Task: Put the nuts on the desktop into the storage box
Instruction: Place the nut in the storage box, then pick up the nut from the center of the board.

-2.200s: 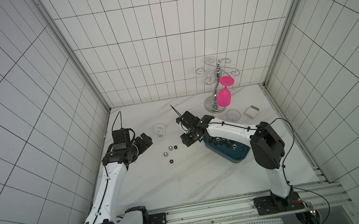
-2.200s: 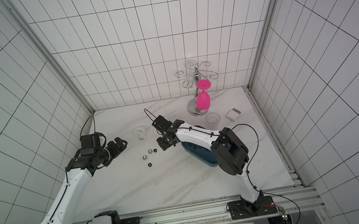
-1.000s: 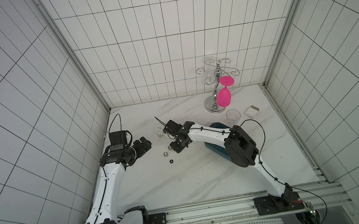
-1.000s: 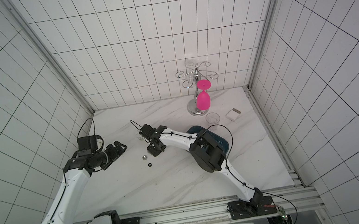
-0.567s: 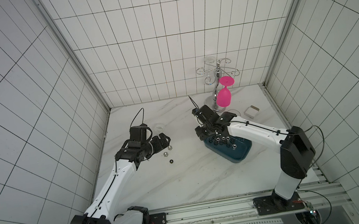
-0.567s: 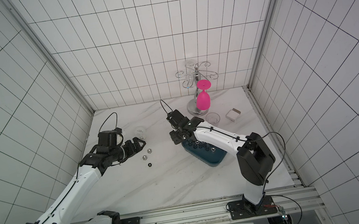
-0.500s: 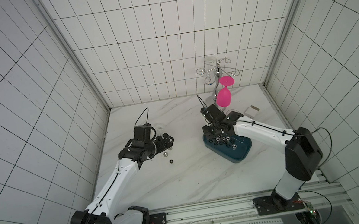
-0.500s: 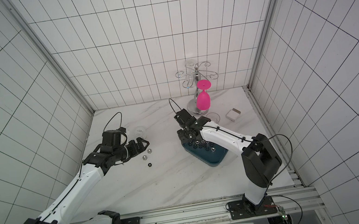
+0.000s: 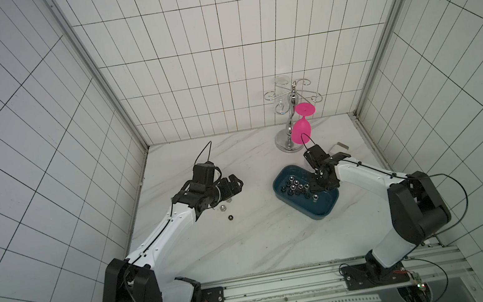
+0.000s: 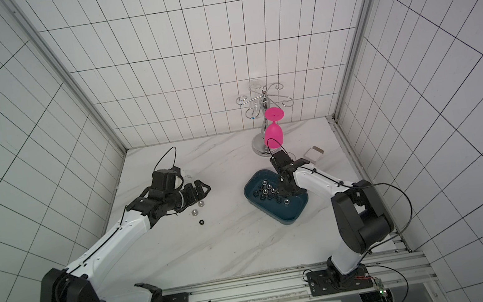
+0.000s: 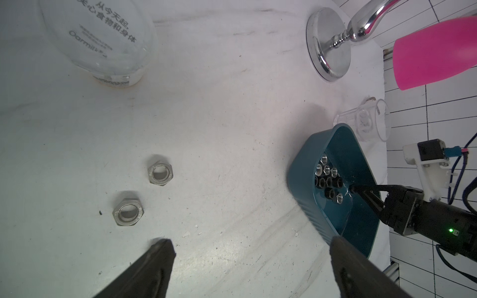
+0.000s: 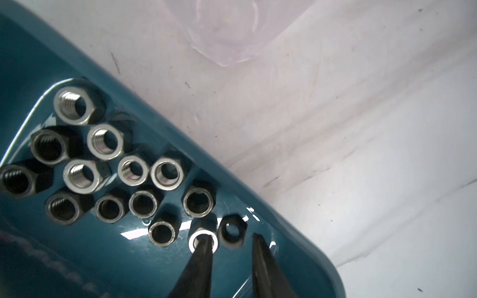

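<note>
Open bench [image 9: 249, 249] runs from the box [image 9: 324, 207] across to the two loose nuts [image 11: 150, 172], a wide lane. Far right corner is tight: rack [image 9: 288, 146], pink glass [image 9: 301, 129] and cup [image 11: 361, 123] crowd behind the box. Bottle [image 11: 103, 38] stands near the nuts, small gap between.

I see white marble desktop [image 9: 248, 246] carrying teal storage box [image 9: 325, 209], silver nut [image 11: 160, 173] just beside second silver nut [image 11: 127, 212], black nut [image 9: 230, 217] near them, printed glass [image 11: 103, 38], chrome stand base [image 9: 287, 145], clear cup [image 11: 364, 123], small white box [image 10: 314, 154].

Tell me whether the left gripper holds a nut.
No, the left gripper stands open and empty above the desktop, with two silver nuts lying ahead.
</note>
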You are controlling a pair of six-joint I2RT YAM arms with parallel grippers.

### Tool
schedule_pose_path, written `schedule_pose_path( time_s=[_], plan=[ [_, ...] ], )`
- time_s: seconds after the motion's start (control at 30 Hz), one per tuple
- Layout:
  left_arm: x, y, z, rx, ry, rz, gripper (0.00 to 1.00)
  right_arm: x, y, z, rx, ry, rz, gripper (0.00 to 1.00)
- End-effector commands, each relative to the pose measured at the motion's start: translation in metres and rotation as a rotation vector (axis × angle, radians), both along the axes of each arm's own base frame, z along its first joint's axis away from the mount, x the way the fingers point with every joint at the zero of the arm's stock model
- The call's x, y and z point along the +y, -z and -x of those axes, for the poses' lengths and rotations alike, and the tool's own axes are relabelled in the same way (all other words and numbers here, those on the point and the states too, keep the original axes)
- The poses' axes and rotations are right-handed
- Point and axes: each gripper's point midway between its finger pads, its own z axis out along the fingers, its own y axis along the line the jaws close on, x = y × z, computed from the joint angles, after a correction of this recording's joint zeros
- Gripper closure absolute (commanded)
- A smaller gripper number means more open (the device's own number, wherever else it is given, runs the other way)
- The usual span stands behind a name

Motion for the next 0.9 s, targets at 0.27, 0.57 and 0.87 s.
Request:
schedule_pose_path(
  time_s=[0.27,0.57,0.87],
  plan=[
    [0.032,-0.012,-0.010,-0.010,-0.107,-0.086,0.02,0.032,-0.040,-0.004,-0.107,-0.107,-0.094,0.53],
    [0.116,-0.011,0.005,0.022,-0.298,-0.112,0.02,0.179,-0.081,0.027,-0.167,-0.553,-0.252,0.44],
    [0.169,-0.003,0.030,0.047,-0.460,-0.124,0.02,0.285,-0.052,0.059,-0.098,-0.822,-0.275,0.41]
  ],
)
